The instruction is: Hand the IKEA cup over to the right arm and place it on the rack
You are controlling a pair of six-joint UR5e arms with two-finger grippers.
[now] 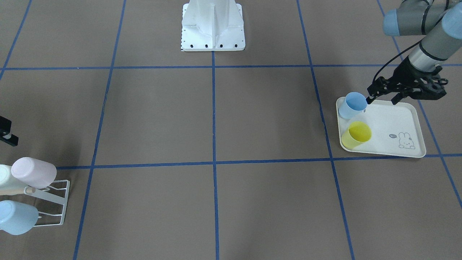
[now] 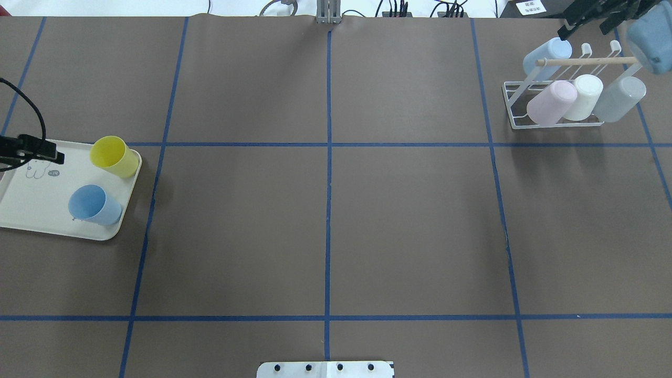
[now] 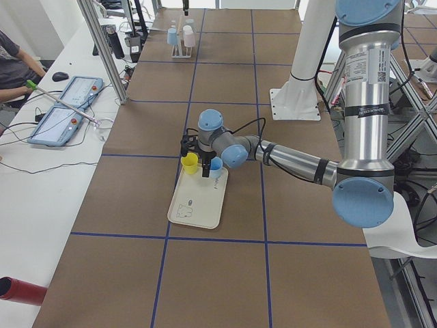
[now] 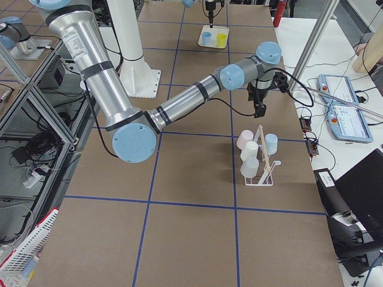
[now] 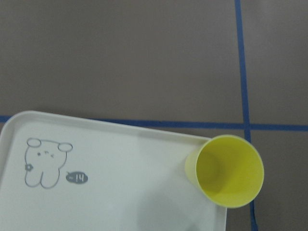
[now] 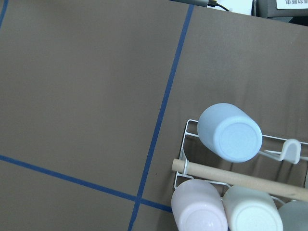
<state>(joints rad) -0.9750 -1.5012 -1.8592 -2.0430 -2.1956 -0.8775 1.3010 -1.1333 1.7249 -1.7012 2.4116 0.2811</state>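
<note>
Two IKEA cups stand on the cream rabbit-print tray (image 1: 391, 119): a blue cup (image 1: 353, 104) and a yellow cup (image 1: 356, 134), both upright with mouths up. My left gripper (image 1: 382, 97) hovers open over the tray's robot-side edge, one fingertip close beside the blue cup's rim, nothing held. The left wrist view shows only the yellow cup (image 5: 226, 169) and the tray (image 5: 120, 159). My right gripper (image 2: 584, 27) hangs open and empty above the white wire rack (image 2: 512, 111), which carries several cups upside down on its prongs.
The rack's wooden rod (image 2: 583, 61) runs across its top. The white robot base (image 1: 213, 27) stands at the table's middle edge. Blue tape lines grid the brown table. A person sits with tablets (image 3: 65, 109) on the side bench.
</note>
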